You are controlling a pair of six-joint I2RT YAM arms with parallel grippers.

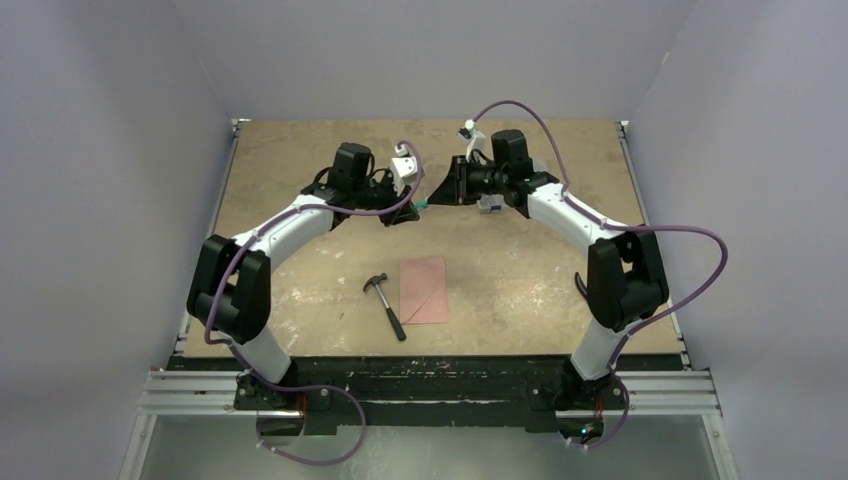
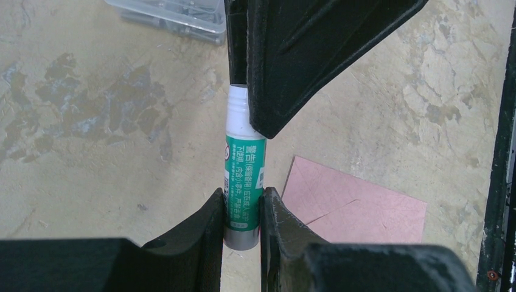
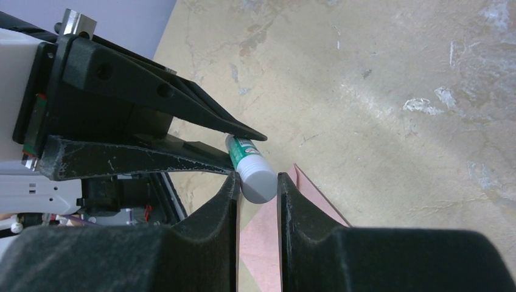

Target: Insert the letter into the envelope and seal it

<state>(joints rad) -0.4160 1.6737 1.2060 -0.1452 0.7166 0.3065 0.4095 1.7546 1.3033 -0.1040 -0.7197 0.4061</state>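
A green-and-white glue stick (image 2: pixel 243 164) hangs level in the air between my two grippers, above the far middle of the table. My left gripper (image 2: pixel 243 198) is shut on its green body near the grey base. My right gripper (image 3: pixel 257 179) is shut on the white ribbed cap end. Seen from the top, the left gripper (image 1: pixel 412 208) and the right gripper (image 1: pixel 445 192) meet tip to tip. The pink envelope (image 1: pixel 423 290) lies flat on the table nearer the bases, showing a diagonal flap edge (image 2: pixel 328 213). The letter does not show as a separate sheet.
A hammer (image 1: pixel 385 305) lies just left of the envelope, its head toward the far side. A clear plastic box (image 2: pixel 176 15) sits on the table beyond the grippers. The plywood table (image 1: pixel 300 180) is walled on the left, right and far sides.
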